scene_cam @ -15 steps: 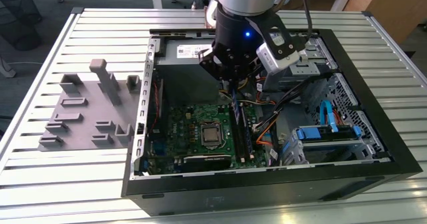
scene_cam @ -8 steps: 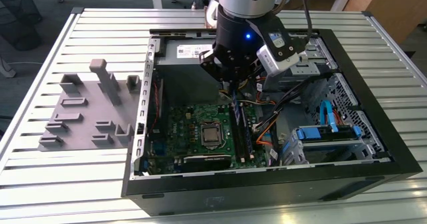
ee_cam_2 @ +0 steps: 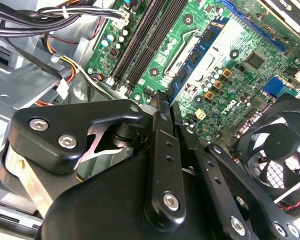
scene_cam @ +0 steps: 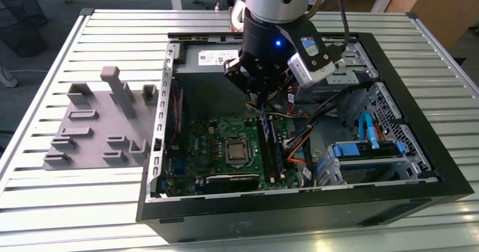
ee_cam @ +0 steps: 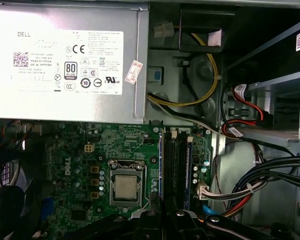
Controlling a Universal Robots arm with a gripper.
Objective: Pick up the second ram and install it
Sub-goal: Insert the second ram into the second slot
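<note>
– What carries it all?

– A slatted metal table. An open black computer case lies on it, covering the middle and reaching toward the table edge at the exterior view's right. A gray fixture block sits near the table edge at the exterior view's left, just beside the case.

– And the arm?

– The robot arm comes down into the case from the table's far edge. Beneath it are the gray power supply and the green motherboard.

– The claw?

– The gripper is clenched: in the second wrist view its fingertips are closed on a thin blue memory stick. It hangs just above the far end of the memory slots, between the power supply and the processor.

– Where is the second ram?

– Long dark sticks stand upright in the slots just beside the processor. The second ram appears to be the stick held in the claw. Whether it is fully seated, I cannot tell
</note>
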